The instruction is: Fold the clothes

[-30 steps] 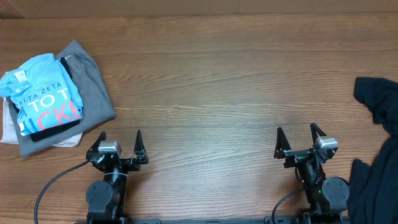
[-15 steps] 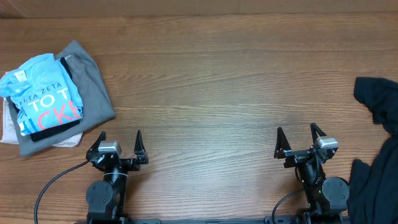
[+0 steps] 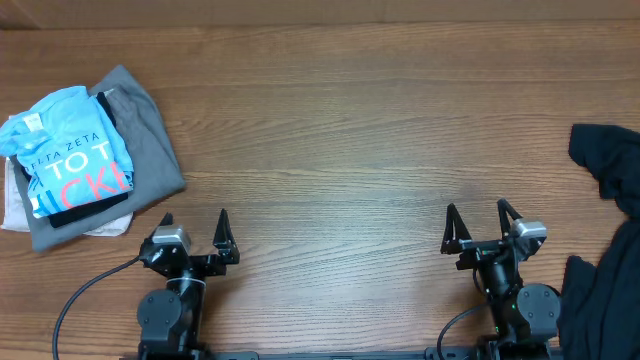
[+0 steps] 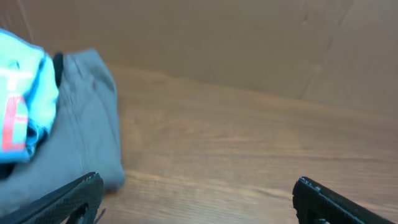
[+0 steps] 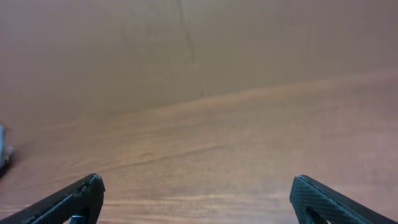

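Hardly anything is moved: both wrists are turned slightly. Left gripper (image 3: 194, 215) and right gripper (image 3: 476, 206) are held wide apart, empty, near the table (image 3: 350, 130) front edge. Black shirt (image 3: 610, 165) is heaped at the right edge.

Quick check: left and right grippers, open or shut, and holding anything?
Left gripper: open, holding nothing.
Right gripper: open, holding nothing.

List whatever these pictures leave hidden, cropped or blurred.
- Black soft-fabric T-shirt: overhead, cut off by the right edge; absent from both wrist views.
- White cloth: overhead, mostly buried under the plain grey garment.
- Light blue lettered shirt: lettering partly folded away overhead; blurred and cropped in left wrist view.
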Motion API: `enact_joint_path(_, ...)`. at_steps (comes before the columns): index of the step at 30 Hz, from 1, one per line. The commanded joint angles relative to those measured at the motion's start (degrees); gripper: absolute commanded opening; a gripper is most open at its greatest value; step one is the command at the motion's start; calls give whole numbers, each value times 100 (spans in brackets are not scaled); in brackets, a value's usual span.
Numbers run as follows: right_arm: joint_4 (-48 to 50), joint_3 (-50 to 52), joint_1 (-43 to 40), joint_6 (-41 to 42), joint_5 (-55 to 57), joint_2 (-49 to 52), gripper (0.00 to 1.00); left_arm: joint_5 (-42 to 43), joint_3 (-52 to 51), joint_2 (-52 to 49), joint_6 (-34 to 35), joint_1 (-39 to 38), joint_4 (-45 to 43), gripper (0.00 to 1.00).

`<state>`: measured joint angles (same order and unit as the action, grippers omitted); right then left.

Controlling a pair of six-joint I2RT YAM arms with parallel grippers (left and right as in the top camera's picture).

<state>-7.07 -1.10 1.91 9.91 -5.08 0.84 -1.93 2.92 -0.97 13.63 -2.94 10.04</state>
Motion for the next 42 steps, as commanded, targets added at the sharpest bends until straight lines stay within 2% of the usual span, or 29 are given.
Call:
enact_joint_path(1,-195,-328,26,234,393,-46,100,52,474,63,203,31,562,100)
enact_joint_path(8,-1043,-1147,26,240,704,389,100,240,1482,-439,66,31,1305,100)
enact_joint_path(14,-2081,-2330,26,518,1248,1213,100,507,2406,-1696,-120,31,1714,100)
enact_joint_path(21,-3650,-3797,26,516,1259,2990,100,638,3941,-3340,-308,33,2935,100)
enact_joint_path(24,-4225,-4360,22,514,1259,3788,100,584,4398,-3866,-623,33,3318,100)
enact_joint_path(31,-4465,-4922,0,529,1259,5195,100,603,4636,-4485,-782,33,3353,100)
enact_joint_path(35,-4745,-4922,-516,1624,2041,5779,100,601,4636,-4548,-765,33,3351,100)
enact_joint_path(42,-4846,-4889,-2297,2369,2365,6811,100,595,4636,-4546,-765,33,3340,100)
